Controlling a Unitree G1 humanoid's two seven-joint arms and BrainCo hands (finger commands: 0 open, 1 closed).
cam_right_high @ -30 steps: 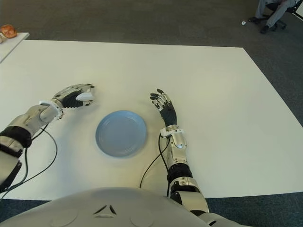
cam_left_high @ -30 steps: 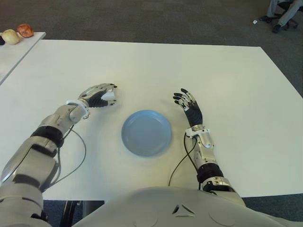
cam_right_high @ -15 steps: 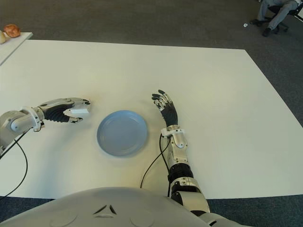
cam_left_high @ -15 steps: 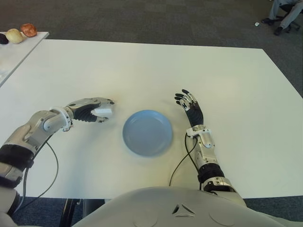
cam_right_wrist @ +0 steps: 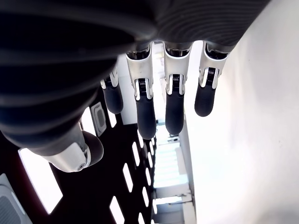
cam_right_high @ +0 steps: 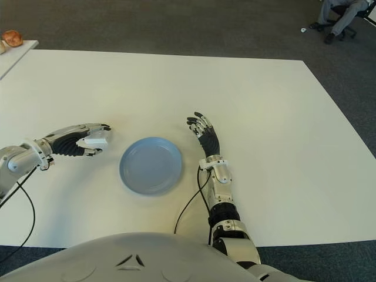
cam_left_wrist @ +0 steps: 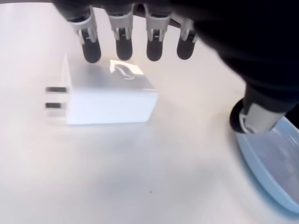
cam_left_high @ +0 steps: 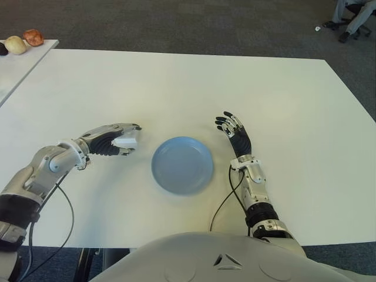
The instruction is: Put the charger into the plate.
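Head camera, left and right eye views: a wide white rectangular table (cam_left_high: 176, 82) fills the scene, with dark grey carpet beyond its far edge. A round, shallow, light-blue plate (cam_left_high: 182, 165) sits on the table in front of the robot's torso and holds nothing. At the far left, on the corner of a second white table (cam_left_high: 23, 59), lie three small rounded items, one pale, one reddish-brown and one dark (cam_left_high: 23, 41); what they are cannot be told. At the far right corner of the floor, a seated person's legs and a chair base (cam_left_high: 352, 17) are visible. Nothing stands between the charger and the plate; bare tabletop separates them.

The left hand (cam_left_high: 114, 138) shows to the left of the plate, fingers reaching toward it. The small white block-shaped charger (cam_left_high: 125, 142) sits at its fingertips, near the plate's left rim but apart from it. The right hand (cam_left_high: 234, 132) shows just beyond the plate's right rim, fingers extended and slightly spread, holding nothing.

Left wrist view: the white charger (cam_left_wrist: 105, 95) lies on its side on the tabletop, two metal prongs pointing away from the plate (cam_left_wrist: 273, 163), whose blue rim shows nearby. Four dark fingertips (cam_left_wrist: 124, 49) hang over the charger's far edge; the thumb stands well clear on the plate side. The grip is not closed; whether the fingertips touch the charger cannot be told.

Right wrist view: the right hand's fingers (cam_right_wrist: 173, 100) are straight and parted, with nothing between them.
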